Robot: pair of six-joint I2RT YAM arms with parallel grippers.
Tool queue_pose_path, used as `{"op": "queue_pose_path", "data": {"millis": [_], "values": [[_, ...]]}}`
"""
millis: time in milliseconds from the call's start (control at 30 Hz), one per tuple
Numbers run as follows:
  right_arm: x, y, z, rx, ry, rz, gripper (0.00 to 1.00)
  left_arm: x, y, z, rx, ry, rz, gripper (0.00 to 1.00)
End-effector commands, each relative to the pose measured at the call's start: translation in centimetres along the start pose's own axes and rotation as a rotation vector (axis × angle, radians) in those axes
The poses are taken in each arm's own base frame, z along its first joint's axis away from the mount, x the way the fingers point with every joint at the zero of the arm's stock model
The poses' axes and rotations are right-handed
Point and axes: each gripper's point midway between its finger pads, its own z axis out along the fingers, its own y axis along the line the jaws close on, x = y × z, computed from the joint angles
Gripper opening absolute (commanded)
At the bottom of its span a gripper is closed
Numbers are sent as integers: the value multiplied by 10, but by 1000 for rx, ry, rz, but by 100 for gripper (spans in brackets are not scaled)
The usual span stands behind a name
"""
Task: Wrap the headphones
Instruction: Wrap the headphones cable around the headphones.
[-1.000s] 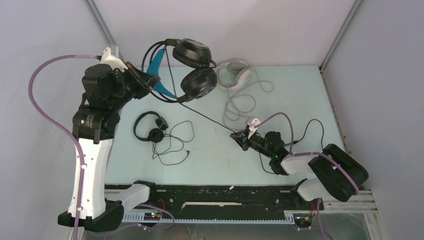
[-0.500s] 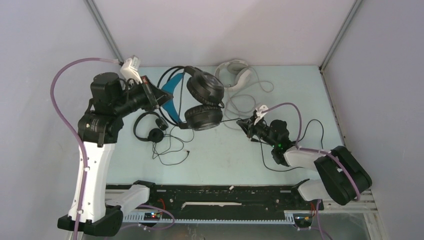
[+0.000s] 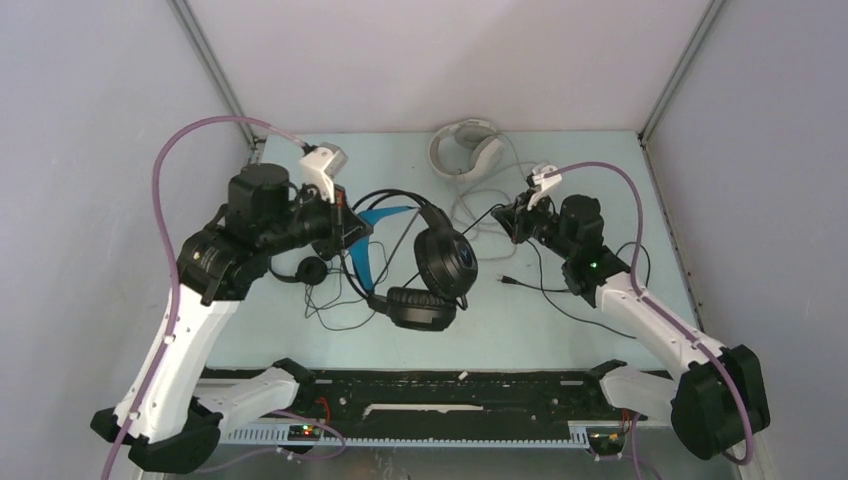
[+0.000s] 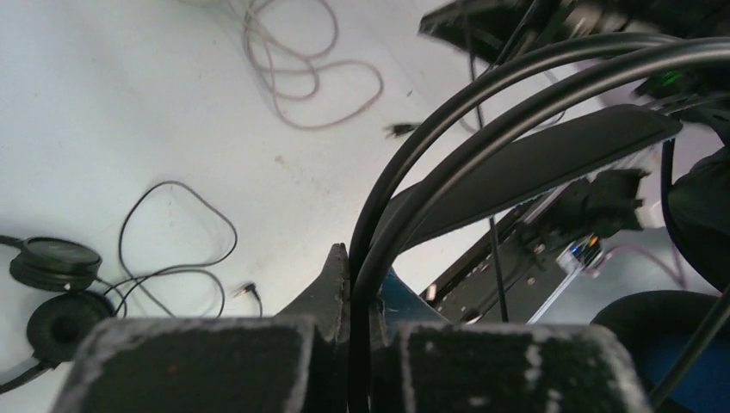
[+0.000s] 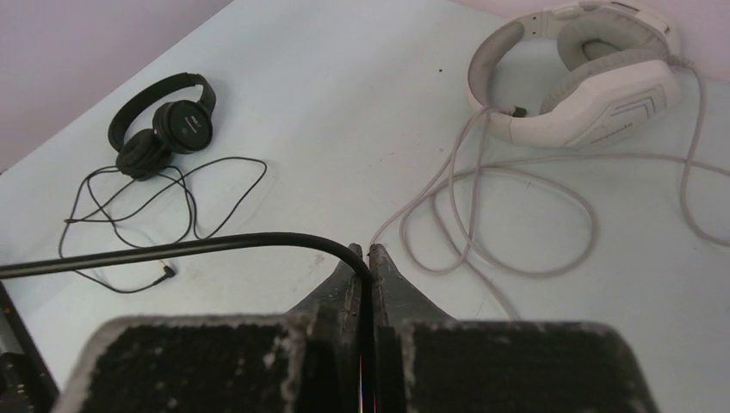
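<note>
My left gripper (image 4: 357, 258) clamps the black pair (image 3: 432, 272) by its headband (image 3: 380, 216), my right gripper (image 5: 366, 255) pinches its cord (image 5: 172, 249): about 1 turn wound yet. White pair (image 3: 465, 148), small pair (image 5: 163, 126) untouched, cords loose.

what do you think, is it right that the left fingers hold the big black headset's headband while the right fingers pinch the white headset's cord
No: the right wrist view shows the right fingers pinching the black cord of the big black headset. The white headset lies untouched. The left fingers hold the headband.
</note>
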Motion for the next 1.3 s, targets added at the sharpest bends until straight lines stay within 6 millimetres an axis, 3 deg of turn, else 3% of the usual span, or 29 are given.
{"op": "queue_pose_path", "data": {"millis": [0, 200, 433, 600, 1033, 1167, 1267], "values": [[-15, -7, -20, 65, 80, 78, 0, 10, 5, 1, -67, 60, 114, 0], [-40, 4, -43, 34, 118, 135, 0, 14, 24, 9, -204, 102, 217, 0], [-49, 40, -58, -128, 193, 179, 0, 14, 35, 15, -312, 102, 352, 0], [-59, 42, -68, -106, 193, 199, 0, 18, 40, 21, -373, 131, 475, 0], [-112, 78, -86, -248, 120, 234, 0, 22, 72, 25, -586, 182, 581, 0], [-123, 86, -88, -282, 84, 234, 0, 22, 73, 28, -592, 187, 602, 0], [-128, 83, -82, -275, 63, 236, 0, 26, 61, 36, -498, 170, 616, 0]]}}
